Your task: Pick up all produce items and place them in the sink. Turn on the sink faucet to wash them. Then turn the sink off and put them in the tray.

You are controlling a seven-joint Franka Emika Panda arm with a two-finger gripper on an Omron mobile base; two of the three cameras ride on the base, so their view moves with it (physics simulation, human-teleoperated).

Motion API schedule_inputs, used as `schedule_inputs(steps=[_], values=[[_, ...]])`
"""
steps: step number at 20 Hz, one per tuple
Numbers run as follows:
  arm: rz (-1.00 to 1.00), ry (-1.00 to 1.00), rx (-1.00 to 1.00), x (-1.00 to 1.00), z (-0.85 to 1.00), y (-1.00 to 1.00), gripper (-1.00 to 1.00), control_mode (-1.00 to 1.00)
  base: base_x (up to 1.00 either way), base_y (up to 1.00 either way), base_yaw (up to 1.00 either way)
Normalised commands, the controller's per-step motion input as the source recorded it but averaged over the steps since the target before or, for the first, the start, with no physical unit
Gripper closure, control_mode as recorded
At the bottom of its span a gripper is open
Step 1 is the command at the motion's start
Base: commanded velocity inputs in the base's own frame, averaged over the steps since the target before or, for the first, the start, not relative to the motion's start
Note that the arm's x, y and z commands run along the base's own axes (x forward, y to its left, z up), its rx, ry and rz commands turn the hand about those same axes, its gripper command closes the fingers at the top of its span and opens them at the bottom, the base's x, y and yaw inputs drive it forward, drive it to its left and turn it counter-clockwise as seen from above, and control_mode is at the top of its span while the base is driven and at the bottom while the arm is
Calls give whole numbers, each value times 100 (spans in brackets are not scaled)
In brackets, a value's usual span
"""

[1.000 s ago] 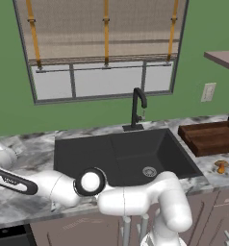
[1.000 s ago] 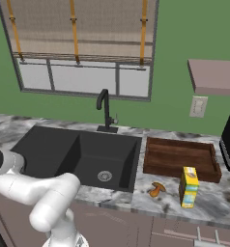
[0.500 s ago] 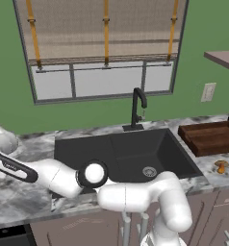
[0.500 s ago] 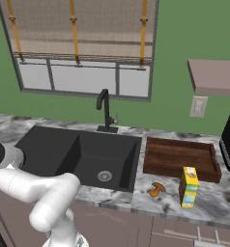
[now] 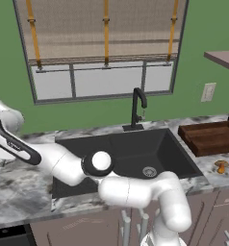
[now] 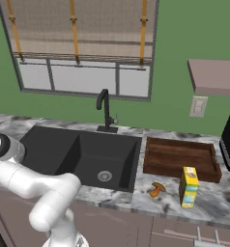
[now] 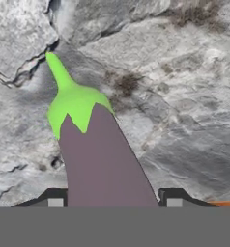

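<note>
My gripper is down low over the marble counter, jaws closed, one tip either side of the purple eggplant. It is held straight ahead between them, long axis running away from me, green stem farthest. Gripped, I judge. Sink is well off to the right.

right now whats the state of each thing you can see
eggplant: held off the marble counter, between the gripper's fingertips
gripper: closed on the eggplant
sink: holds no produce
faucet: no water visible
tray: holds no produce
orange produce: on the counter before the tray
</note>
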Motion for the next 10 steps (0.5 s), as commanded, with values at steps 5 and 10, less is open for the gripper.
schedule_inputs(steps=[5, 10], values=[[-6, 0, 0, 0, 13, -93, 100, -100, 0, 0, 0], [-5, 0, 0, 0, 9, -98, 100, -100, 0, 0, 0]])
